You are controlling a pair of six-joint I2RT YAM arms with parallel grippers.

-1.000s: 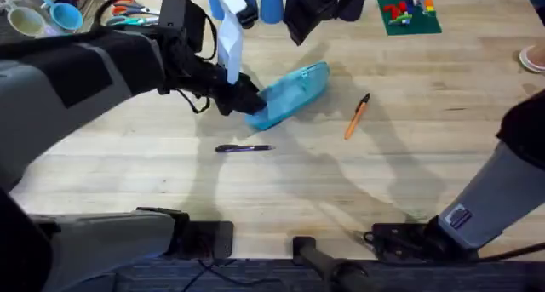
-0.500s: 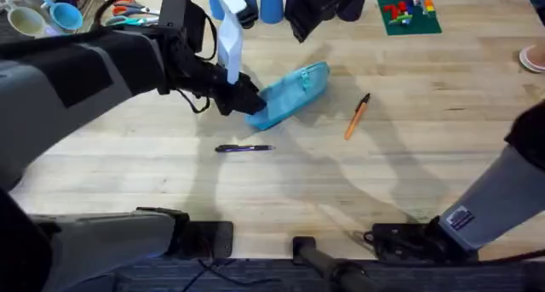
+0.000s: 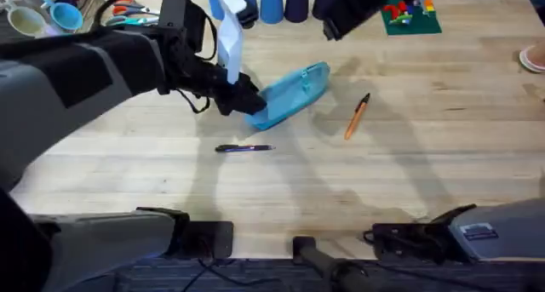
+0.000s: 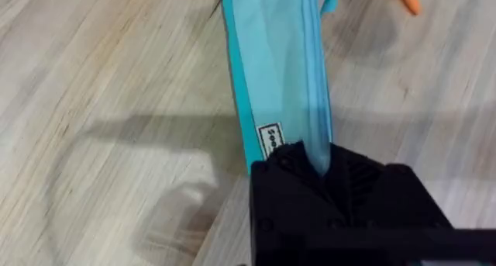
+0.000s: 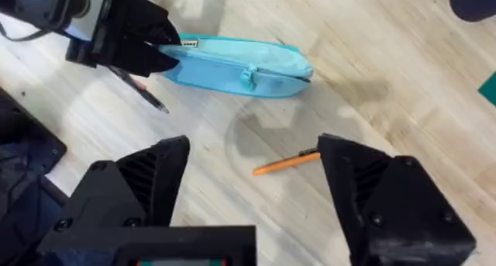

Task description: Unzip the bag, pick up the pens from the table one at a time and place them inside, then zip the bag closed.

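Left gripper (image 3: 243, 98) clamped on near end of blue bag (image 3: 294, 92) mid-table (image 3: 281, 190), right gripper (image 5: 252, 173) spread wide, empty, above orange pen (image 5: 285, 163), dark pen (image 3: 244, 148) beside bag.

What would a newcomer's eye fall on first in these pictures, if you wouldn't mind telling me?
Probably the light blue bag near the middle of the table, its near-left end pinched by the left claw. Next, the two pens lying loose on the wood: the orange pen to the bag's right and the dark pen in front of it. The right claw hangs open above the orange pen.
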